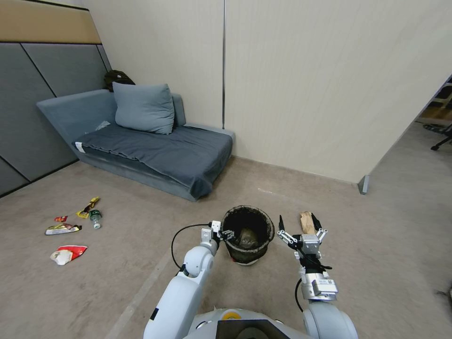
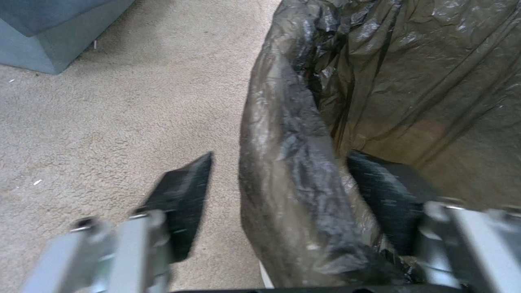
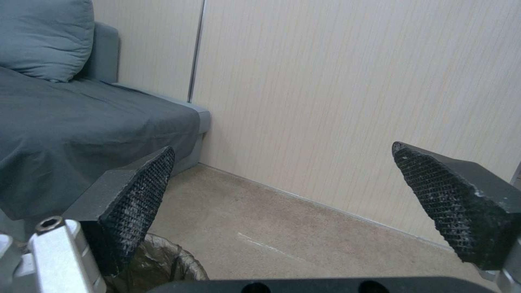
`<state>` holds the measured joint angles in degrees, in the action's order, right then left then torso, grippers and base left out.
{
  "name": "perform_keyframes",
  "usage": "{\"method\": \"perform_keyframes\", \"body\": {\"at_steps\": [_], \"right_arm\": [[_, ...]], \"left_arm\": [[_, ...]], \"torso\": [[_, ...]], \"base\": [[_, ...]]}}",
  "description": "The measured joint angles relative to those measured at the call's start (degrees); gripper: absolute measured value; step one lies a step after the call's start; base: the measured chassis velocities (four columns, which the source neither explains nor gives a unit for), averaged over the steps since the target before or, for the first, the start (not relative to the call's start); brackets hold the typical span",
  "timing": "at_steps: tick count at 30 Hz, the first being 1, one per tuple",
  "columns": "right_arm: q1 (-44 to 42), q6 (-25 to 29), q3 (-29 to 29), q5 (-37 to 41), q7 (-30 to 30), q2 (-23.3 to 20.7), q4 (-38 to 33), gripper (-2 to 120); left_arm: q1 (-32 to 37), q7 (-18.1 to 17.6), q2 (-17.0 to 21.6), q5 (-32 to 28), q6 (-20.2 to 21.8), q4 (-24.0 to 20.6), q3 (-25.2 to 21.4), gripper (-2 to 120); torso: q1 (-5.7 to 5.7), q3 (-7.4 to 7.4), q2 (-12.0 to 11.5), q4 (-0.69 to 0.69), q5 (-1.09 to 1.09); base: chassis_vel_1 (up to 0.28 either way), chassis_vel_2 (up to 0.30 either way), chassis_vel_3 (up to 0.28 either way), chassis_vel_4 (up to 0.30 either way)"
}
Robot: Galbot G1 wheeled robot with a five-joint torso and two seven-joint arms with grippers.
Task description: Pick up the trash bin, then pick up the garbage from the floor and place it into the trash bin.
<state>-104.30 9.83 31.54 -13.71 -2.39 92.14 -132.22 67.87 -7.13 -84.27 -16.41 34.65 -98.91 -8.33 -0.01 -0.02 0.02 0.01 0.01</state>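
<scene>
Carpet (image 1: pixel 117 263) stretched from my base to the grey sofa (image 1: pixel 155 150) against the wall. The trash bin (image 1: pixel 248 234), lined with a dark bag, stood on the floor right before me. My left gripper (image 2: pixel 279 191) straddled its left rim, one finger outside and one inside the liner, spread and not yet clamped. My right gripper (image 1: pixel 300 226) hung just beside the bin's other side, fingers (image 3: pixel 136 199) released and wide apart, grasping nothing. Garbage (image 1: pixel 70 228) lay scattered well off to my left: wrappers, a small bottle (image 1: pixel 95 218) and a crushed cup (image 1: pixel 66 254).
</scene>
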Motion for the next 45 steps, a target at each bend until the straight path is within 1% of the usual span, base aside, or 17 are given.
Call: {"method": "perform_keyframes", "body": {"at_steps": [3,4,5,6,8,9,10,12,13,15,25,34,38,41,42,44,45], "right_arm": [[0.0,0.0,-0.1,-0.1,0.0,0.0,0.0,100],[0.0,0.0,-0.1,-0.1,0.0,0.0,0.0,100],[0.0,0.0,-0.1,-0.1,0.0,0.0,0.0,100],[0.0,0.0,-0.1,-0.2,0.0,0.0,0.0,100],[0.0,0.0,-0.1,-0.2,0.0,0.0,0.0,100],[0.0,0.0,-0.1,-0.2,0.0,0.0,0.0,100],[0.0,0.0,-0.1,-0.2,0.0,0.0,0.0,100],[0.0,0.0,-0.1,-0.2,0.0,0.0,0.0,100],[0.0,0.0,-0.1,-0.2,0.0,0.0,0.0,100],[0.0,0.0,-0.2,-0.2,0.0,0.0,0.0,100],[0.0,0.0,-0.2,-0.3,0.0,0.0,0.0,100],[0.0,0.3,-0.4,-0.6,-0.2,0.0,0.0,100],[0.0,1.1,-1.1,-1.4,-0.8,0.0,0.2,100],[0.0,1.2,-1.2,-1.5,-0.9,0.0,0.2,100],[0.0,1.2,-1.2,-1.5,-0.9,0.0,0.2,100],[0.0,1.3,-1.2,-1.6,-0.9,0.0,0.2,100],[0.0,1.4,-1.4,-1.7,-0.9,0.0,0.2,100]], "left_arm": [[0.0,-0.5,-0.1,0.0,0.0,0.0,0.4,46],[0.1,-0.6,-0.1,-0.1,0.0,0.0,0.4,43],[0.1,-0.6,-0.1,-0.1,0.0,0.0,0.4,43],[0.1,-0.9,-0.2,-0.1,0.0,0.1,0.7,35],[0.2,-1.2,-0.3,-0.1,0.0,0.2,1.0,28],[0.2,-1.2,-0.3,-0.1,0.0,0.2,1.0,28],[0.3,-1.5,-0.3,-0.1,0.0,0.3,1.1,21],[0.4,-1.8,-0.4,-0.1,0.1,0.4,1.1,13],[0.4,-1.8,-0.4,-0.1,0.1,0.4,1.1,13],[0.5,-2.1,-0.5,0.0,0.1,0.6,1.2,5],[0.9,-2.7,-0.7,0.2,0.1,0.8,1.0,4],[1.3,-2.7,-1.0,1.7,0.1,0.5,-0.2,4],[1.4,-2.6,-1.0,1.9,0.4,-0.7,-1.2,4],[2.0,-2.2,-0.6,2.9,0.4,-2.7,-2.6,4],[2.0,-2.2,-0.6,2.9,0.4,-2.7,-2.6,4],[2.6,-1.9,-0.1,4.3,0.0,-4.6,-3.9,4],[3.1,-1.8,0.1,5.1,-0.2,-6.1,-4.7,3]], "torso": [[0.00,0.00,0.0,0.00,0.00],[0.00,0.00,0.0,0.00,0.00],[0.00,0.00,0.0,0.00,0.00],[0.00,0.00,0.0,0.00,0.00],[0.00,0.00,0.0,0.00,0.00],[0.00,0.00,0.0,0.00,0.00],[0.00,0.00,0.0,0.00,0.00],[0.00,0.00,0.0,0.01,0.01],[0.00,0.00,0.0,0.01,0.01],[0.00,0.00,0.0,0.01,-0.01],[0.00,0.00,0.0,0.00,-0.01],[0.00,0.02,0.0,-0.01,-0.02],[0.02,0.04,0.0,-0.05,-0.06],[0.03,0.06,0.0,-0.08,-0.09],[0.03,0.06,0.0,-0.08,-0.09],[0.03,0.05,0.0,-0.06,0.00],[0.03,0.05,0.0,-0.02,-0.01]], "base": [[0.000,0.000,0.000,0.000],[0.000,0.000,0.000,0.000],[0.000,0.000,0.000,0.000],[0.000,0.000,0.000,0.000],[0.000,0.000,0.000,0.000],[0.000,0.000,0.000,0.000],[0.000,0.000,0.000,0.000],[0.000,0.000,0.000,0.000],[0.000,0.000,0.000,0.000],[0.000,0.000,0.000,0.000],[0.000,0.000,0.000,0.000],[0.000,0.000,0.000,0.000],[0.000,0.000,0.000,0.000],[0.000,0.000,0.000,0.000],[0.000,0.000,0.000,0.000],[0.000,0.000,0.000,0.000],[0.000,0.000,0.000,0.000]]}}
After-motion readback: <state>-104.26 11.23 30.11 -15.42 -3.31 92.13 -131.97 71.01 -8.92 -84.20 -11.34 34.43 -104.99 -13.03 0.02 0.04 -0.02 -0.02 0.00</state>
